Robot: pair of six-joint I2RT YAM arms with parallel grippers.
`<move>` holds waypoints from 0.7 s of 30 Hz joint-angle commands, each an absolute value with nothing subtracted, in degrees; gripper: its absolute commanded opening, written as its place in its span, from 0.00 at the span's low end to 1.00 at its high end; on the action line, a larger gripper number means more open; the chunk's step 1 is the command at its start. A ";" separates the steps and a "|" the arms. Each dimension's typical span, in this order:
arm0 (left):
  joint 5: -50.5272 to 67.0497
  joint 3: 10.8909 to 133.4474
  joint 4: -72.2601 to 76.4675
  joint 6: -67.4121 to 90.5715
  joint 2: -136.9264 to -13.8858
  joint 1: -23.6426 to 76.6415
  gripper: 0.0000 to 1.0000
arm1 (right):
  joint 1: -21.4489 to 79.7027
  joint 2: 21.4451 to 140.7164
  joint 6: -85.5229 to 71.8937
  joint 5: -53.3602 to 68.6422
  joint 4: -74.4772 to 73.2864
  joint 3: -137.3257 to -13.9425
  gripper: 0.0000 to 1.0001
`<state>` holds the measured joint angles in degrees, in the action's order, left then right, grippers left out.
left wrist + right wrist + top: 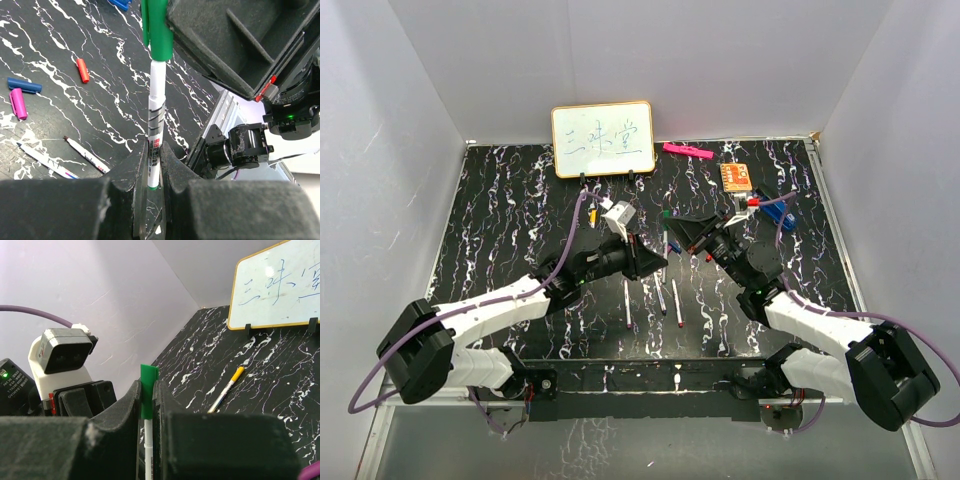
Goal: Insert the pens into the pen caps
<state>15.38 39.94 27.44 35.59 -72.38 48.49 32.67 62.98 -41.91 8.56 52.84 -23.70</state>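
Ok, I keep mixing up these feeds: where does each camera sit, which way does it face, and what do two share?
Top: high behind the robot, looking down on the table; left arm and right arm show.
Left wrist: on the left arm, facing across the table; the left gripper pinches the pen.
Right wrist: on the right arm, facing towards the whiteboard; the right gripper pinches the green cap.
Shared: both wrist views show that pen and cap.

Pens before whiteboard, card at right
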 commanded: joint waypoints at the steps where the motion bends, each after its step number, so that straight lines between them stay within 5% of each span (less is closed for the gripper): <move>1: 12.84 39.06 30.86 35.91 -68.96 48.25 0.00 | 33.25 62.57 -41.35 8.53 56.11 -23.12 0.00; 21: 7.76 38.41 36.75 35.61 -67.92 48.25 0.00 | 34.77 62.98 -41.14 9.27 54.49 -22.98 0.00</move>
<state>10.33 37.39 30.15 36.01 -67.81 48.49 34.04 62.98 -41.98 8.73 53.78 -23.44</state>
